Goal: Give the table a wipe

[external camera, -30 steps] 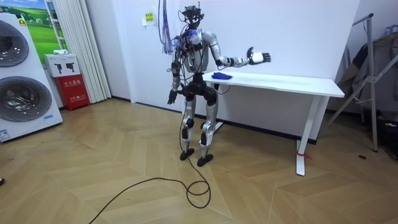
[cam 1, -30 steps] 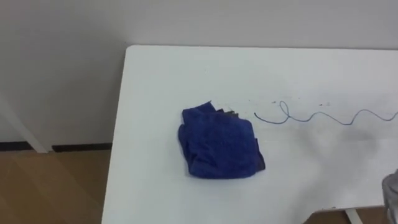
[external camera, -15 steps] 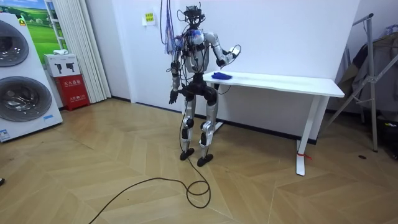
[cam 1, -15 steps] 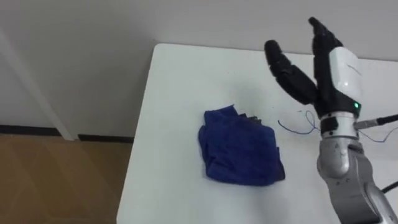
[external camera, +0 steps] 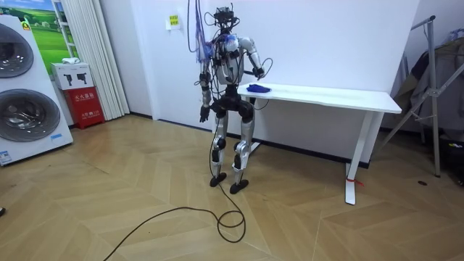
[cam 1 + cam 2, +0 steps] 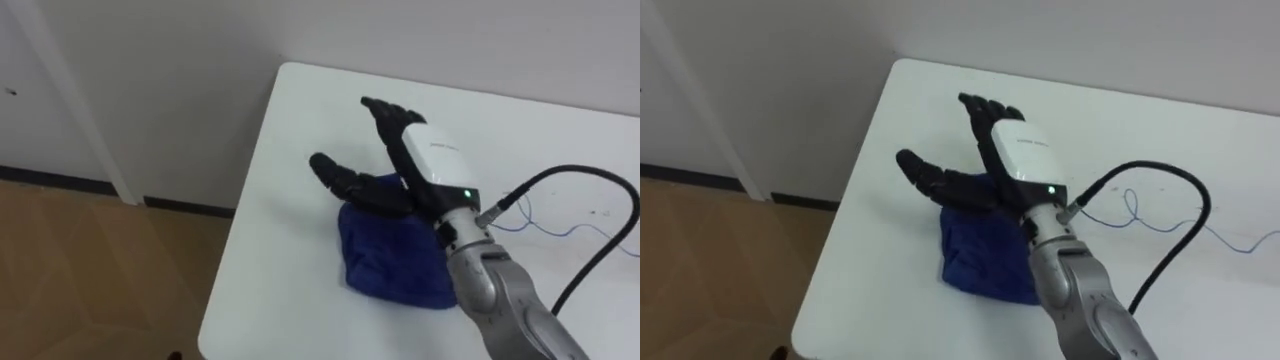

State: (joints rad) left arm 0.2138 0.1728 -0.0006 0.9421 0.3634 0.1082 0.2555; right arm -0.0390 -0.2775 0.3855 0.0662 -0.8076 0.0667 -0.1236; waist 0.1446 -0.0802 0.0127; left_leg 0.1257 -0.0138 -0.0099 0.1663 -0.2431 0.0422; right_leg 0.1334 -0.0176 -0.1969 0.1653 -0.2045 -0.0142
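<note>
Hanging by the robot's hip in the room view, the left hand [image 5: 205, 114] is too small for its state to be told. At the left end of the white table [image 6: 285, 210], the right hand [image 6: 428, 165] is spread wide, fingers straight and thumb stretched out leftward, holding nothing. It sits over the far edge of the crumpled blue cloth [image 6: 392, 262]; contact is unclear. Right of the cloth, a thin blue scribbled line [image 6: 548, 228] runs across the tabletop, forming no readable word.
</note>
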